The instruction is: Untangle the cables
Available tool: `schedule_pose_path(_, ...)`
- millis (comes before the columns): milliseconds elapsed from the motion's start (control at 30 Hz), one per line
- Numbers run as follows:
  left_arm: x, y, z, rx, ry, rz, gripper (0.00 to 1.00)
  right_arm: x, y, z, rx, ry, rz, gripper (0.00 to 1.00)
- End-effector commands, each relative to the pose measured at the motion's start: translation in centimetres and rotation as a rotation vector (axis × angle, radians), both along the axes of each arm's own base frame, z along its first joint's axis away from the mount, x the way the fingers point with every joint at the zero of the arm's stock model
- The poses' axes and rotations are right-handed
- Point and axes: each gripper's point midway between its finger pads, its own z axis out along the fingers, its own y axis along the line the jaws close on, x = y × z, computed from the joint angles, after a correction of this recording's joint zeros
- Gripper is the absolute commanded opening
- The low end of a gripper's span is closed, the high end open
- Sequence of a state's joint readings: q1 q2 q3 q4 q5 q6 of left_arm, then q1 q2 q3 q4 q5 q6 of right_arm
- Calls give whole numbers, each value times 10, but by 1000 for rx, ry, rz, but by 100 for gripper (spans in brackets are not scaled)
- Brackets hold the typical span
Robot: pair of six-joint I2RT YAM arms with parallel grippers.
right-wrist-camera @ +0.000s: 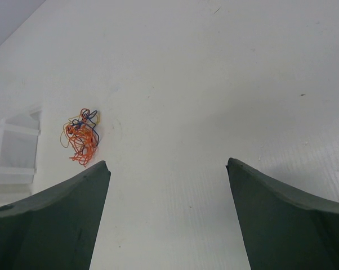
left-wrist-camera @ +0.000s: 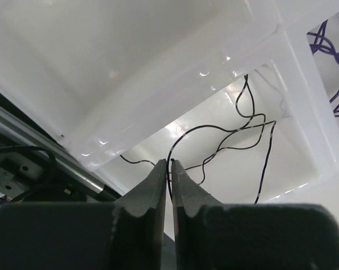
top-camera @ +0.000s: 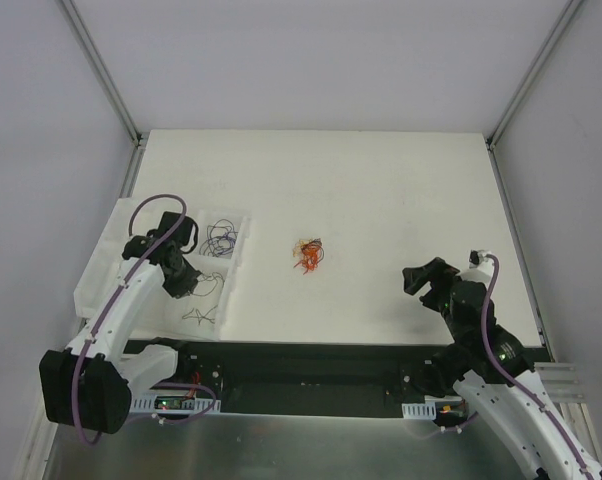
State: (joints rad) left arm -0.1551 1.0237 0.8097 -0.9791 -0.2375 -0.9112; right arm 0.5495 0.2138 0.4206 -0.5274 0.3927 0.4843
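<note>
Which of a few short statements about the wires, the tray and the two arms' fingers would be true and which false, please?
1. The left arm's fingers are shut on a thin black wire. True.
2. The right arm's fingers hold the orange tangle. False: they stand open, and the tangle lies on the table, apart from them.
3. Purple wires lie in a compartment of the white tray. True.
4. The orange tangle sits inside the tray. False: it lies on the bare table, outside the tray.
</note>
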Motion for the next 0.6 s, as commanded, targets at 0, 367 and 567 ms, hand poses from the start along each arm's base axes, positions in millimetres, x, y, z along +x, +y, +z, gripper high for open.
schedule_pose_path(0,18,5,5,30,-27,-36,17,4,3,9,29,-32,-2,89)
schedule_pose_path(367,27,15,66,93,-322,-150,98,13,8,15,-32,-37,34,89)
schedule_pose_path(567,67,-69,132,-201,-633,-616,96,22,69,-3,-189,128,430,93)
